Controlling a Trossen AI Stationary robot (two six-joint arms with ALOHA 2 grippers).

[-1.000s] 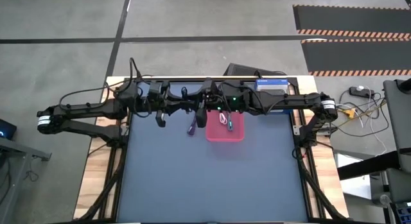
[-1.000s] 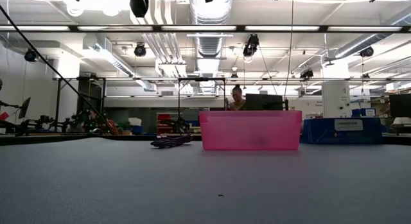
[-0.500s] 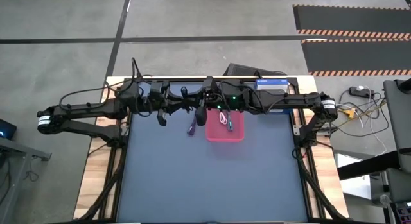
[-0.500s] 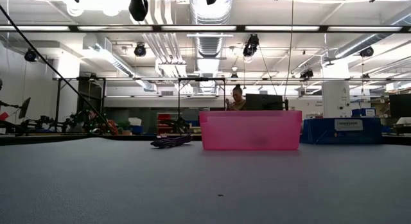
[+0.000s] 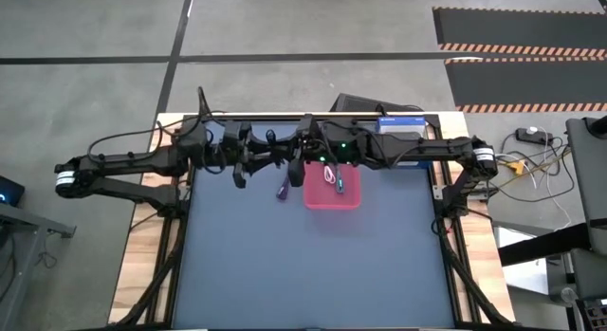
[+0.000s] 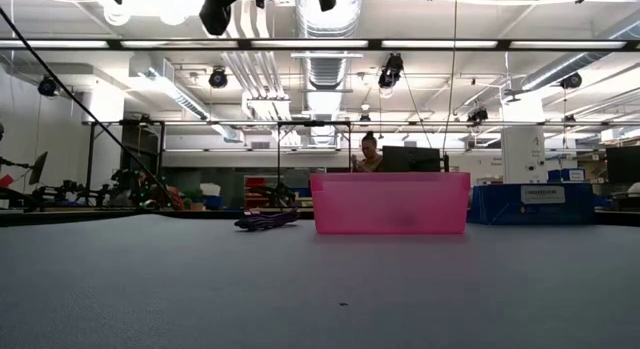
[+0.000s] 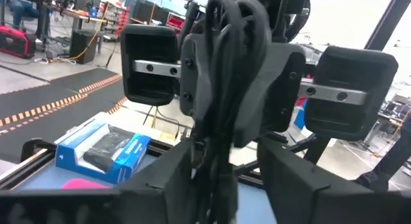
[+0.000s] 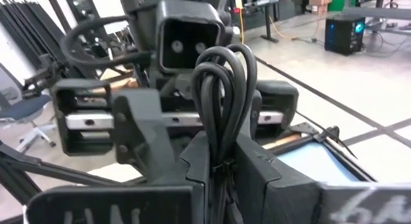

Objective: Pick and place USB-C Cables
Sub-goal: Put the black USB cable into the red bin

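My two grippers meet nose to nose high above the table's far edge. A black USB-C cable bundle (image 8: 222,83) stands between them, with my right gripper (image 8: 223,176) shut on it. My left gripper (image 7: 228,185) is open, its fingers on either side of the same bundle (image 7: 221,121); I cannot tell whether they touch it. A purple cable (image 5: 282,189) lies on the mat just left of the pink tray (image 5: 349,202). A white cable (image 5: 328,172) and a teal cable (image 5: 339,185) lie inside the tray. My right gripper pinches the black bundle between its two fingers at the tied stretch (image 8: 222,165), below the loops. The loops (image 8: 225,63) stick out from between the fingers. The fingers come level from the table's right. The bundle is lifted clear, high above the mat.
A blue box (image 5: 400,125) sits in the table's far right corner, and a dark device (image 5: 358,103) sits beyond the far edge. In the low view, the pink tray (image 6: 390,202) and the purple cable (image 6: 266,221) stand far back on the grey mat, which stretches bare toward the near edge.
My left gripper has opened wider. The tray and the purple cable have stayed where they were.
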